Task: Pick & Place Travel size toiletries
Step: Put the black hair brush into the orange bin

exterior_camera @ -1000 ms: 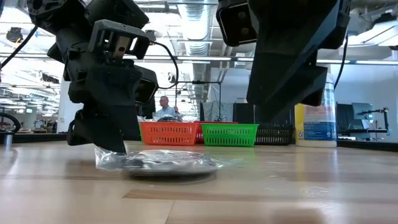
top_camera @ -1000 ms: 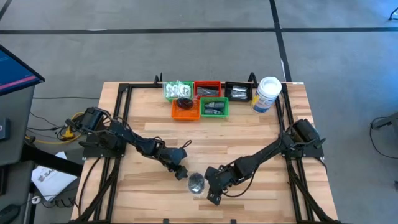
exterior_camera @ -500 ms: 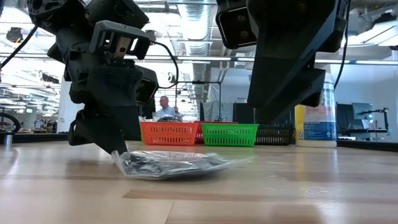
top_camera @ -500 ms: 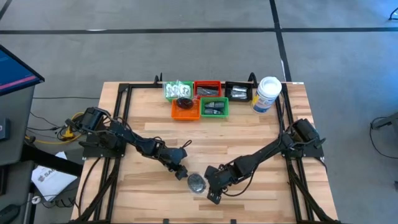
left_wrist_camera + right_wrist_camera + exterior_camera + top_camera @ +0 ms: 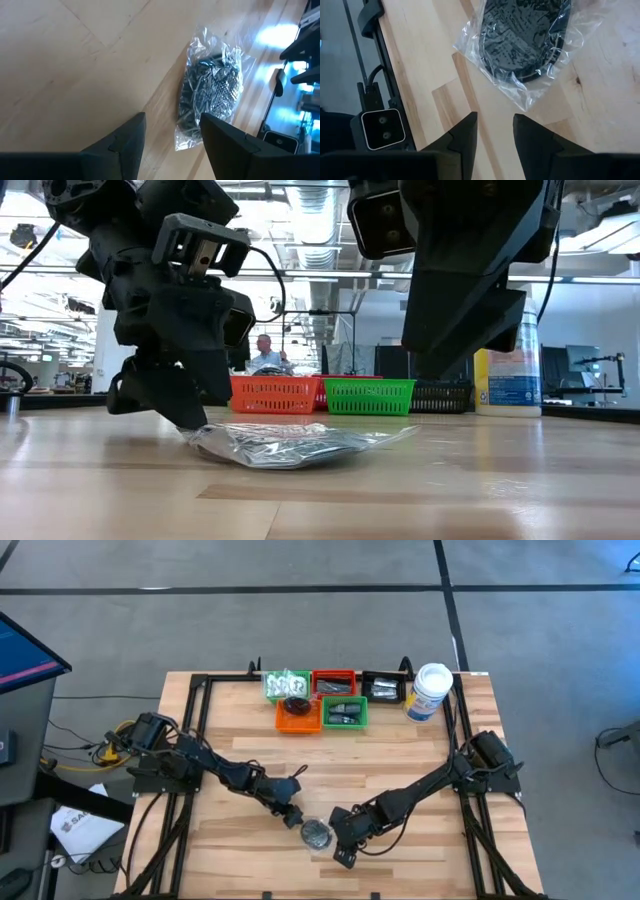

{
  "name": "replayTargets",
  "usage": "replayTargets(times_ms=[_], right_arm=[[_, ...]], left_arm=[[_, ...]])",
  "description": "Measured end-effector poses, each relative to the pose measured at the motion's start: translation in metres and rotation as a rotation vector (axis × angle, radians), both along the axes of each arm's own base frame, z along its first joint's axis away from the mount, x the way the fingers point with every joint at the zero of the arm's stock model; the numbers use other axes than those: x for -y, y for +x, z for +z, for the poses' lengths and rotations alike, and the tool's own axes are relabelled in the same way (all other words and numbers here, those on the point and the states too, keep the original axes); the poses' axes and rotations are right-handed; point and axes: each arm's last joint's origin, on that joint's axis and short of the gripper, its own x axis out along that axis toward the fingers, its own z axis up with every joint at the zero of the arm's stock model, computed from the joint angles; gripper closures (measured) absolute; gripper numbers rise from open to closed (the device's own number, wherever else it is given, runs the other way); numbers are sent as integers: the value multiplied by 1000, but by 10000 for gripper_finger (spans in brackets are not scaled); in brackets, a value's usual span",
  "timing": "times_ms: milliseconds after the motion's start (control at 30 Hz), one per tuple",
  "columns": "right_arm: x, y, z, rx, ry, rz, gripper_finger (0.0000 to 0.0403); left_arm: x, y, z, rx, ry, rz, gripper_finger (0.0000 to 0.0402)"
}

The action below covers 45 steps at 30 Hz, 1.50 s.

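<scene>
A clear plastic packet with a black round piece inside (image 5: pixel 317 833) (image 5: pixel 290 442) lies on the wooden table near its front edge, between my two grippers. My left gripper (image 5: pixel 293 819) (image 5: pixel 172 125) is open and low at the packet's left end, whose plastic corner (image 5: pixel 182 142) reaches in between the fingers. My right gripper (image 5: pixel 340 843) (image 5: pixel 495 122) is open too. It hovers above the table just right of the packet (image 5: pixel 525 35) with nothing between its fingers. My left gripper comes at the packet slanting down from the table's left. One fingertip (image 5: pixel 188 418) meets the clear plastic edge at the packet's left end (image 5: pixel 202 436); nothing is pinched. The packet rests on the table, that end slightly raised.
At the far edge stand an orange tray (image 5: pixel 297 712), a red tray (image 5: pixel 334 682), a green tray (image 5: pixel 345 713) and a black tray (image 5: pixel 383 688), with clear packets (image 5: pixel 284 685) inside them. A tall white canister (image 5: pixel 430 690) stands at the far right.
The packet has slid a little toward my right gripper. Its left end, which lay flat beneath my left gripper's finger, now stands slightly raised beside the fingertip. Both arms have kept nearly still.
</scene>
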Motion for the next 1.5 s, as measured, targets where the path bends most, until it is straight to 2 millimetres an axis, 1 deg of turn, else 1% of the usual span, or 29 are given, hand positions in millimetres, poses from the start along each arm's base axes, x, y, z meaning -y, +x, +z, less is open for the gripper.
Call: replayTargets(times_ms=[133,267,367,633,733,833,1000,1167,1267,1500], right_arm=[[0,0,0,0,0,0,285],[0,0,0,0,0,0,285],[1,1,0,-1,0,-4,285],[12,4,-1,-24,-1,-56,285],[16,5,-1,-34,-1,-71,285],[15,5,-1,-35,0,-70,285],[10,2,-2,-39,2,-54,285],[6,4,-17,-80,27,-47,285],[5,3,-19,-89,30,-45,285],[11,6,-19,-88,19,-61,285]], left_arm=[[8,-2,0,-16,-34,25,215],[20,-7,0,-45,-84,45,215],[27,-9,0,-45,-83,56,215],[23,-3,4,9,-98,85,215],[27,-3,6,26,-123,105,215],[35,-7,6,27,-122,107,215],[35,-6,-3,-7,-120,127,215],[38,-4,-9,-9,-117,121,215],[36,-3,-9,-5,-118,118,215],[30,1,-9,11,-130,109,215]])
